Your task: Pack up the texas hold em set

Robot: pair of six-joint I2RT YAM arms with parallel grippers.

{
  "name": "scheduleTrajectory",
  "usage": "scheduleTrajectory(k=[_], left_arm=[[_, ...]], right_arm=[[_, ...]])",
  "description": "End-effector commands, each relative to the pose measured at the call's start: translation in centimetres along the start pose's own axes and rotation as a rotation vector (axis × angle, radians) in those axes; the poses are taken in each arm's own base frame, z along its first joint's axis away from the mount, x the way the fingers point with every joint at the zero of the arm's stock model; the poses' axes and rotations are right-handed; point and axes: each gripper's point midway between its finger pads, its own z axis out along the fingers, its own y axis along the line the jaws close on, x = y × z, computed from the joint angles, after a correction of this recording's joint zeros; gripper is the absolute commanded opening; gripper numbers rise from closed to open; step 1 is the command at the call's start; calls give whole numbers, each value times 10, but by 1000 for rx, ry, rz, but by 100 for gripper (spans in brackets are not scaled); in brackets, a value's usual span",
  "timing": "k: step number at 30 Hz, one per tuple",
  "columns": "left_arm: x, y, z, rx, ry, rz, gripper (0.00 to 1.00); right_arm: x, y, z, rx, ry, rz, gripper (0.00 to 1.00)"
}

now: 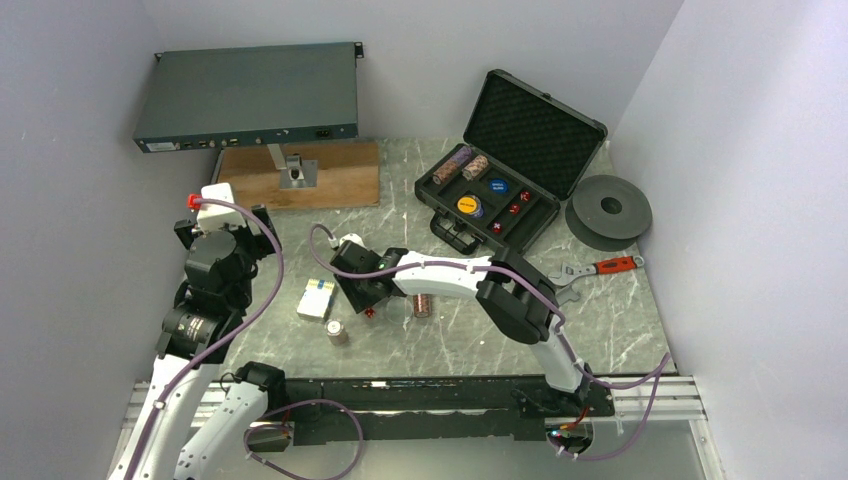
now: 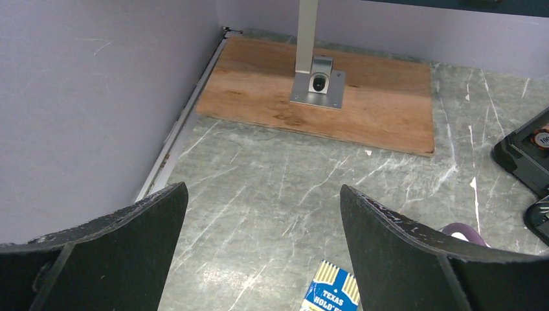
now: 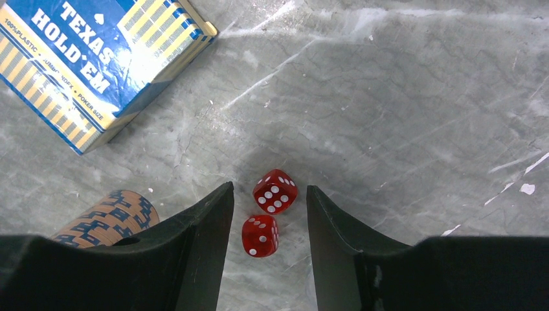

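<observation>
Currently the right end effector [image 3: 268, 189] is part-open and empty, straddling two small red dice [image 3: 260, 235] close together on the surface [image 3: 401, 97]; light, rigid and probably slick, they call for a centred pinch across flat opposing faces.

The card box [image 3: 84, 65] runs off the right wrist view's top-left edge, and a chip roll [image 3: 110, 217] is half hidden behind a finger of the right end effector [image 3: 268, 191]. The left wrist view crops the black case [image 2: 524, 155] at its right edge. From above, lettering on the round buttons [image 1: 470, 205] is too small to read.
</observation>
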Motion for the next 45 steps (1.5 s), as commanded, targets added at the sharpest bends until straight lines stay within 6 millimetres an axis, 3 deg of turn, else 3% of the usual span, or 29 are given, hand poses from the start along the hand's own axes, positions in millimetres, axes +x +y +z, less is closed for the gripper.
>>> scheduleTrajectory(k=[1,45], left_arm=[[-7,0,1,-6,-26,-19,93],[-7,-5,1,24,-25,-11,90]], right_arm=[[-14,5,-2,17,-38,-19,47],[-10,1,0,55,-19,-61,45]])
